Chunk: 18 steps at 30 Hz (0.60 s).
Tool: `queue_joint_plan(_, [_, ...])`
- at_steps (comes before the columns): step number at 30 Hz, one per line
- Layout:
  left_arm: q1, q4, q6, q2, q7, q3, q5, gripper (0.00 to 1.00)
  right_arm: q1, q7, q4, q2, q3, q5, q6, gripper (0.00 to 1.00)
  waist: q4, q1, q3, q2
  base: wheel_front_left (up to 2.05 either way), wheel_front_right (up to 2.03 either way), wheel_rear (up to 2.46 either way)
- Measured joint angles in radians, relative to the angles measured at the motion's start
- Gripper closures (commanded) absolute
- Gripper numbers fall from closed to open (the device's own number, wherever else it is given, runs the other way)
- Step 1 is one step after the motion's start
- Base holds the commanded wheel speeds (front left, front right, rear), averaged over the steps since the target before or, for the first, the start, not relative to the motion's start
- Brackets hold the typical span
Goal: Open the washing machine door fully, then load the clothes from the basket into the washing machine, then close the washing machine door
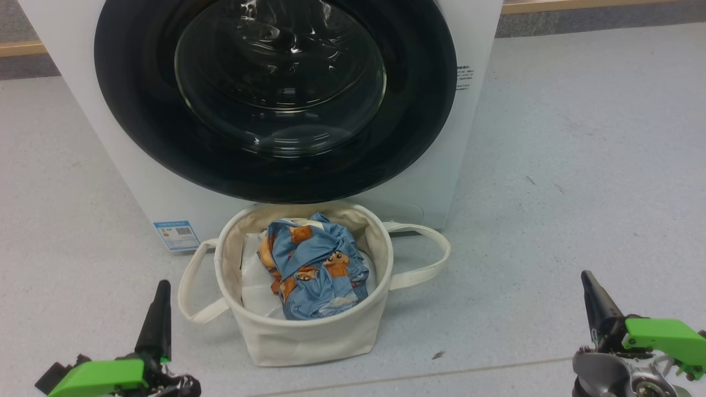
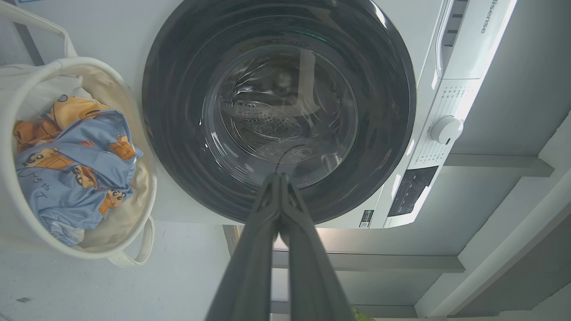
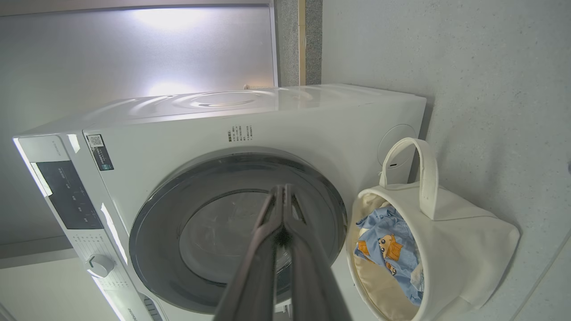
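The white washing machine (image 1: 127, 165) stands ahead with its round black-rimmed door (image 1: 138, 110) shut. In front of it on the floor sits the cream basket (image 1: 309, 333), holding the light blue bear-print clothes (image 1: 314, 267) on white padding. My left gripper (image 1: 163, 285) is at the lower left, shut and holding nothing, a little left of the basket. At the lower right my right gripper (image 1: 586, 275) is also shut with nothing in it, well right of the basket. In the left wrist view my left gripper (image 2: 280, 176) points at the door (image 2: 178, 111). The right gripper (image 3: 282, 188) faces the door (image 3: 156, 232) too.
Grey speckled floor (image 1: 579, 165) lies open to the right of the machine. A wooden skirting strip (image 1: 551, 6) runs along the far wall. The machine's control panel and white dial (image 2: 446, 129) sit above the door. The basket's two strap handles (image 1: 427, 259) stick out sideways.
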Motion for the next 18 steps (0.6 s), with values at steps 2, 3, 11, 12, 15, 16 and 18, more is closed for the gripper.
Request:
queue_joint_plan(2, [0.0,0.0,0.0,0.0,0.0,0.0,0.0,1.0,0.0,0.0,0.0,0.0,0.0,0.0,0.0,1.0,0.0,0.0,0.0,0.0,0.0,0.0,0.0])
queue_joint_plan(3, [0.0,0.0,0.0,0.0,0.0,0.0,0.0,1.0,0.0,0.0,0.0,0.0,0.0,0.0,0.0,1.0,0.0,0.0,0.0,0.0,0.0,0.0,0.0])
queue_joint_plan(11, [0.0,0.0,0.0,0.0,0.0,0.0,0.0,1.0,0.0,0.0,0.0,0.0,0.0,0.0,0.0,1.0,0.0,0.0,0.0,0.0,0.0,0.0,0.0])
queue_joint_plan(12, [0.0,0.0,0.0,0.0,0.0,0.0,0.0,1.0,0.0,0.0,0.0,0.0,0.0,0.0,0.0,1.0,0.0,0.0,0.0,0.0,0.0,0.0,0.0])
queue_joint_plan(15, [0.0,0.0,0.0,0.0,0.0,0.0,0.0,1.0,0.0,0.0,0.0,0.0,0.0,0.0,0.0,1.0,0.0,0.0,0.0,0.0,0.0,0.0,0.0])
queue_joint_plan(16, [0.0,0.0,0.0,0.0,0.0,0.0,0.0,1.0,0.0,0.0,0.0,0.0,0.0,0.0,0.0,1.0,0.0,0.0,0.0,0.0,0.0,0.0,0.0])
queue_joint_plan(18, [0.0,0.0,0.0,0.0,0.0,0.0,0.0,1.0,0.0,0.0,0.0,0.0,-0.001,0.0,0.0,1.0,0.0,0.0,0.0,0.0,0.0,0.0,0.0])
